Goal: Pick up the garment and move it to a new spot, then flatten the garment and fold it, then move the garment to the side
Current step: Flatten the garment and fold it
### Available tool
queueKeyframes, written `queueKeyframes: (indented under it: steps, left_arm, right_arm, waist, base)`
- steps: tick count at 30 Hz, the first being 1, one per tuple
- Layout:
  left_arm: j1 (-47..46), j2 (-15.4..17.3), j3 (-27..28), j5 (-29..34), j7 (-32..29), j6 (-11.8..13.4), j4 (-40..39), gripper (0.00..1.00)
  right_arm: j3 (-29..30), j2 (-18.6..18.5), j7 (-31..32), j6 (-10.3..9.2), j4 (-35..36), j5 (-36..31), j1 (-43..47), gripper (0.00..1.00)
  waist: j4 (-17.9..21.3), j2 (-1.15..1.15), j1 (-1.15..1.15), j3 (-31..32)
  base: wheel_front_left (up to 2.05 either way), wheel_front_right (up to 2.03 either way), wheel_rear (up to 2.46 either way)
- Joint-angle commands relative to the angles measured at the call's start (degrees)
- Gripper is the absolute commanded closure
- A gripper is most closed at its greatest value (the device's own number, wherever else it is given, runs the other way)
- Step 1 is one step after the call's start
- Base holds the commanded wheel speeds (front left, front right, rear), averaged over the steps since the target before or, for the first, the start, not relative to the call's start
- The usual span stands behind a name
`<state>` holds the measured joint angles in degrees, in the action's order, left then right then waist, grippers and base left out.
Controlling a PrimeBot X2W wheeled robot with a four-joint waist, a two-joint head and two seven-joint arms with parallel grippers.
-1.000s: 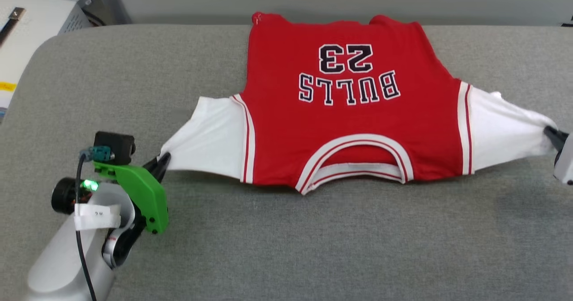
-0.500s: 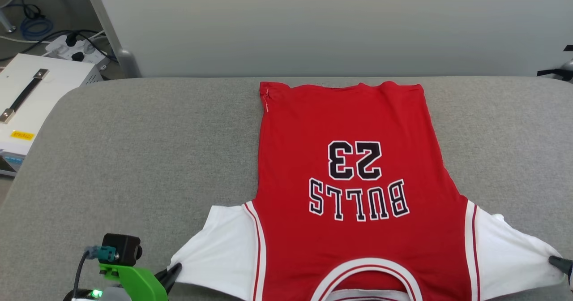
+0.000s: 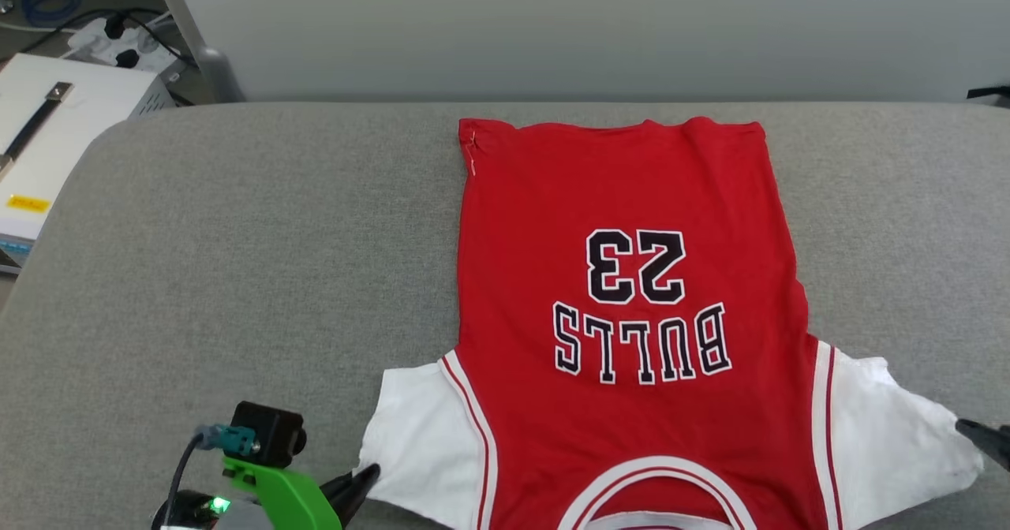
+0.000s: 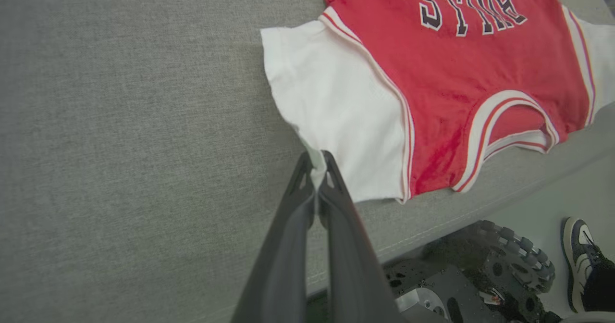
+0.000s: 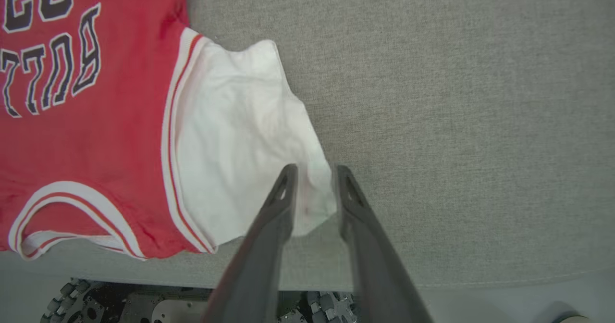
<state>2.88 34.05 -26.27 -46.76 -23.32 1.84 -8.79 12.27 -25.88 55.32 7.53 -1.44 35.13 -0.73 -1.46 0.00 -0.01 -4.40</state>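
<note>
A grey cloth-covered table (image 3: 237, 262) runs the full width of the scene, with a plain pale wall (image 3: 552, 25) behind its far edge. Off the far left corner stand a white box (image 3: 55, 120) with a strap handle and a power strip (image 3: 118, 41) with cables on the floor.

The shirt (image 3: 631, 199) lies spread flat on the right half of the table, chest side up. Its hem (image 3: 615, 125) is on the far side and its striped collar (image 3: 655, 483) is at the near edge, so the lettering (image 3: 639, 341), "BULLS" under "23", reads upside down from the head. Both white sleeves stick out to the sides near the table's front edge.

The left gripper (image 4: 317, 162) reaches in from the near left. Its two dark fingers are pressed together on the outer corner of the left sleeve (image 3: 426, 443), and a small tuft of white cloth is pinched between the tips. A green bracket (image 3: 288, 498) and a small black camera (image 3: 268, 434) sit on that wrist.

The right gripper (image 5: 315, 171) comes in from the near right with its fingers spread a little apart. The outer corner of the right sleeve (image 5: 240, 135) lies between and under them, slack and slightly rumpled. Whether the tips touch the cloth cannot be made out.

Below the table's near edge, the left wrist view shows the robot's wheeled base (image 4: 480, 275) and a person's shoe (image 4: 584, 260) on the floor.
</note>
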Motion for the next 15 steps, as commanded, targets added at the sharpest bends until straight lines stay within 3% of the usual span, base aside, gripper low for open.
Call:
queueKeyframes:
  steps: [1,9,15]
  left_arm:
    - [-1.3,0.5,-0.2,0.4,-0.8,0.5,-1.8,1.00]
    - [-3.6,2.1,-0.6,3.0,-3.8,2.7,-12.5,1.00]
    - [-5.6,2.5,-1.5,5.8,-4.5,3.2,-16.9,1.00]
  right_arm:
    - [0.3,-0.2,0.6,-0.04,1.7,0.3,-1.8,0.00]
    - [-0.1,-0.3,5.9,-0.04,9.2,1.5,-14.5,0.00]
    - [-1.5,-0.7,11.8,-0.04,8.2,-0.9,-28.1,0.00]
  waist:
    - [-1.1,0.00,0.01,-3.5]
    - [-4.0,0.00,0.01,-13.5]
    - [-7.6,0.00,0.01,-20.9]
  base:
    - [0.00,0.00,0.00]
    - [0.00,0.00,0.00]
    - [0.00,0.00,0.00]
